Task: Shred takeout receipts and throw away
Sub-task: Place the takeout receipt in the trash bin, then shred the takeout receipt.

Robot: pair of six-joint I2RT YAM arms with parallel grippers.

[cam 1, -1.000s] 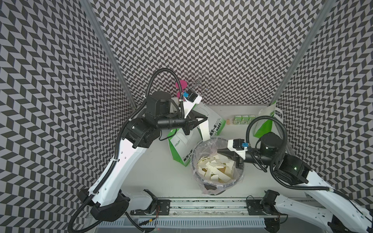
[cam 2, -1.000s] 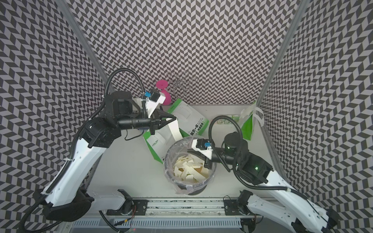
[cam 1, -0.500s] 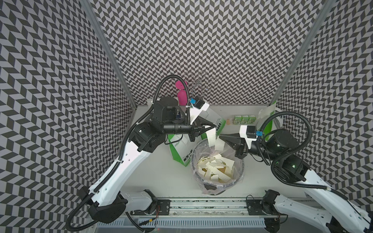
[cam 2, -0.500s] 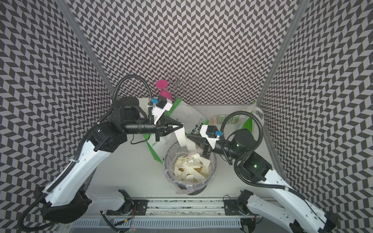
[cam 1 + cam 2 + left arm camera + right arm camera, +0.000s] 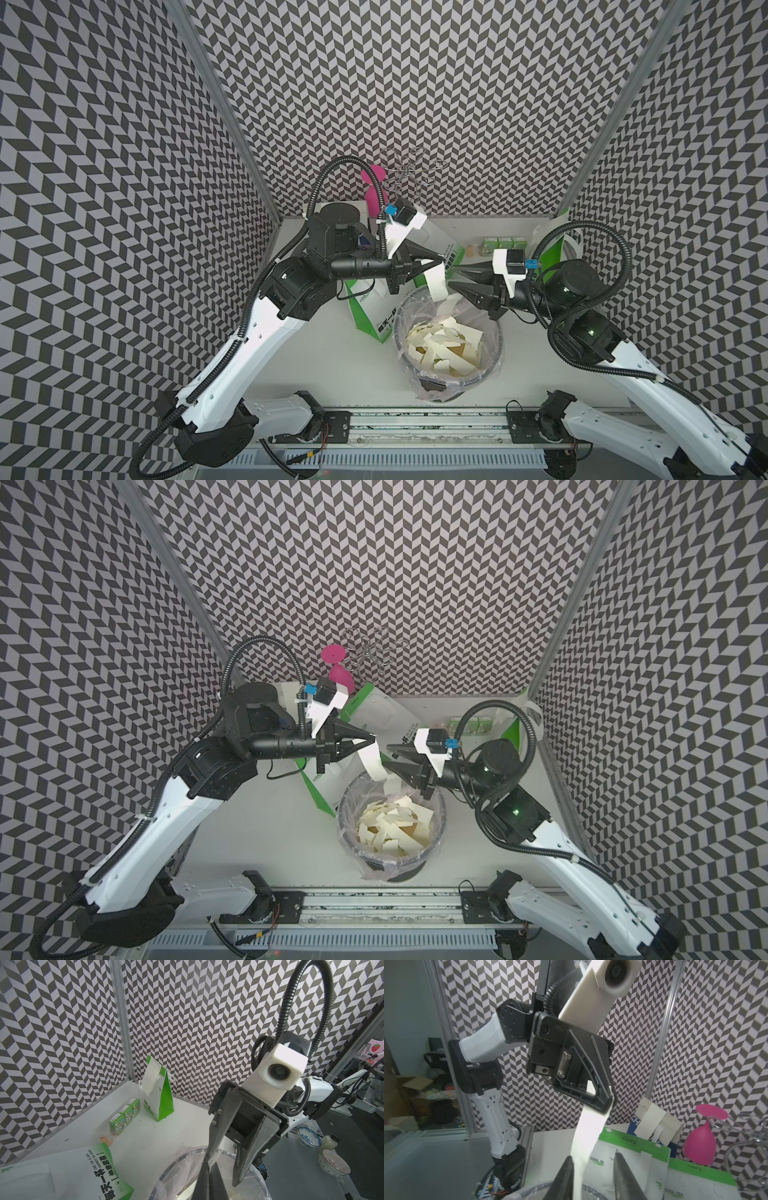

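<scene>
While the left tool point(image 5: 440, 262) pinches a receipt strip point(image 5: 436, 286) above the lined bin point(image 5: 497, 357), the right tool point(image 5: 451, 277) stands spread beside it; torn scraps point(image 5: 444, 345) lie inside the bin.

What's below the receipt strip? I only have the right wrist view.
Observer: A lined bin holding a pile of torn receipt scraps. The receipt strip hangs with its lower end over the bin's far rim.
Operator: Any receipts outside my frame?
Observer: Yes. Another receipt hangs on the front of the upright green-and-white bag, in the far corner on the right arm's side.
</scene>
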